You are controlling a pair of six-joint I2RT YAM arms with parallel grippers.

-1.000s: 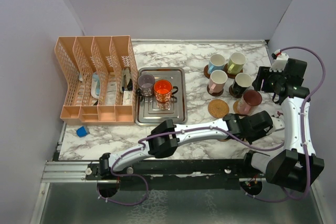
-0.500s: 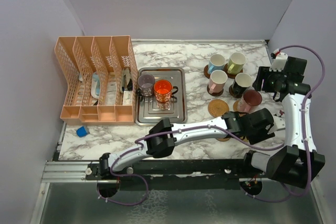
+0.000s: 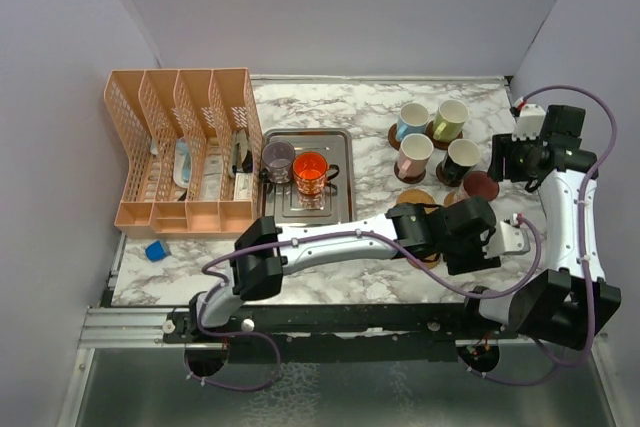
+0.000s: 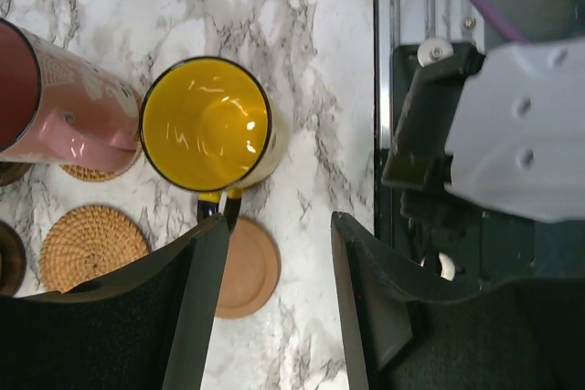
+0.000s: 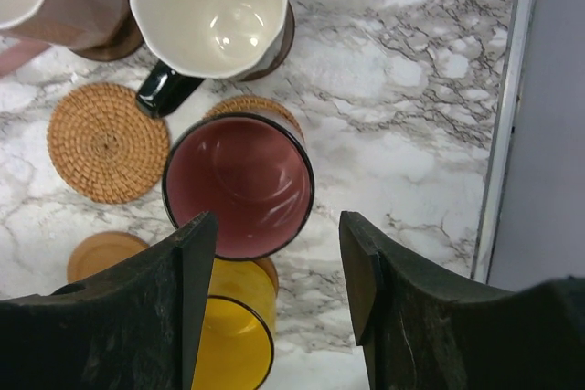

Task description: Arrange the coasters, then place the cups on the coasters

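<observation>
The yellow cup [image 4: 206,125] stands on the marble just ahead of my left gripper [image 4: 277,224], which is open with nothing between its fingers; the cup's handle [image 4: 219,203] sits by the left fingertip. A plain tan coaster [image 4: 247,267] and a woven coaster [image 4: 91,246] lie bare beside it. My right gripper [image 5: 276,224] hangs open over the maroon cup [image 5: 239,184], which rests on a woven coaster [image 5: 260,105]. Light blue [image 3: 412,120], cream [image 3: 450,119], pink-white [image 3: 413,154] and black [image 3: 462,159] cups sit on dark coasters. Purple [image 3: 278,160] and orange [image 3: 311,172] cups stand in the tray.
A steel tray [image 3: 349,152] lies mid-table, with a peach file rack [image 3: 185,152] to its left. A small blue object [image 3: 155,250] sits near the front left. The left arm [image 3: 330,242] spans the front of the table. The right edge [image 5: 507,134] runs close to the cups.
My left gripper has opened and let go of the yellow cup, and the left arm has drawn back to the left. The right gripper has shifted only slightly.
</observation>
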